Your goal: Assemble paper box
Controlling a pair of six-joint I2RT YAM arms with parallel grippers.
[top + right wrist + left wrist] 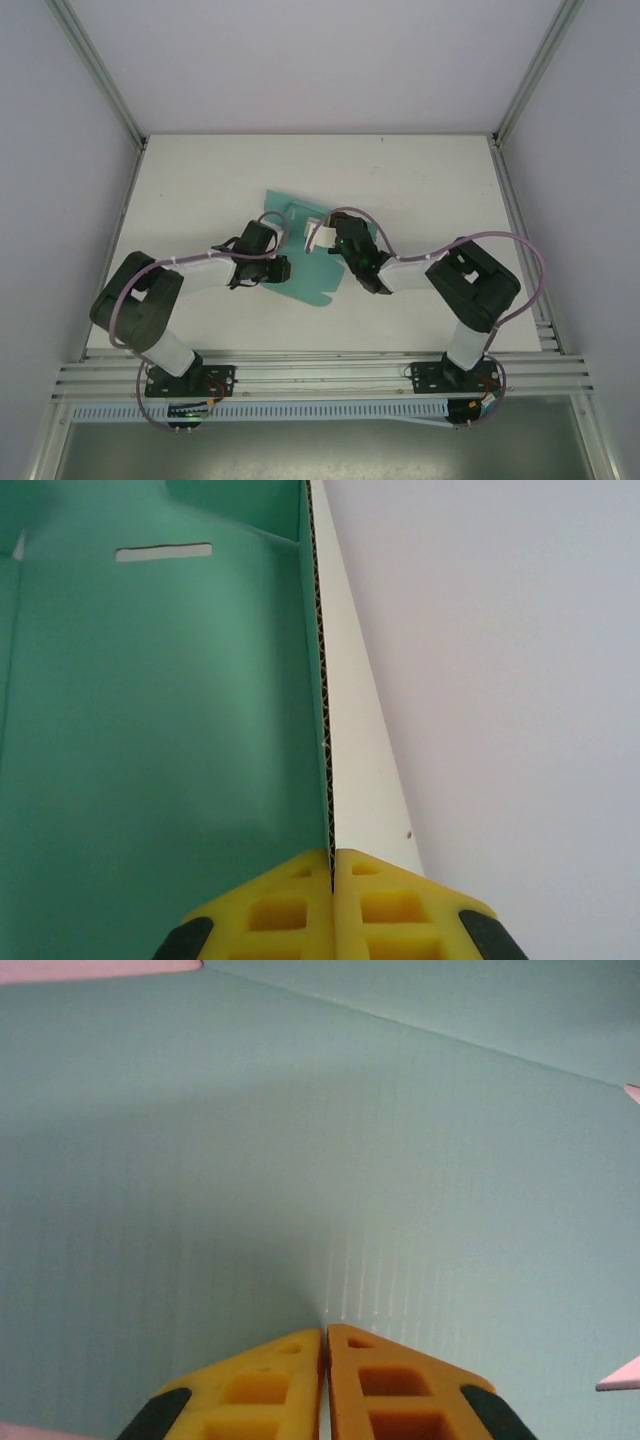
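**Right gripper** (331,856): closed on the paper box (150,740). The yellow fingers (270,915) pinch the edge of an upright card wall, which runs straight away from the tips.
- The cut edge (324,680) shows a dark, fluted corrugated core.
- Left of the grip, the card is matt teal-green and smooth. A narrow rectangular slot (163,552) sits at its far end, with a rounded cut-out beyond.
- Right of the grip, the table top beyond the wall is plain white and narrows to a point away from the claw.

**Left gripper** (325,1332): closed, with the pads together and only a hairline seam between them.
- The fingers are orange-yellow moulded plastic with square recesses and black outer corners.
- The tips sit at a teal card surface that spreads ahead and to both sides.
- The surface carries faint fine ribbing, and a straight crease (450,1040) crosses it well ahead of the tips.
- Whether any card is nipped between the pads cannot be told.

**Top view:** the box is a partly folded die-cut sheet on the white table (420,180), lying between the two claws. The left claw is at its left edge and the right claw is over its far right part. A rounded tab (320,297) projects on the side nearest the arm bases.
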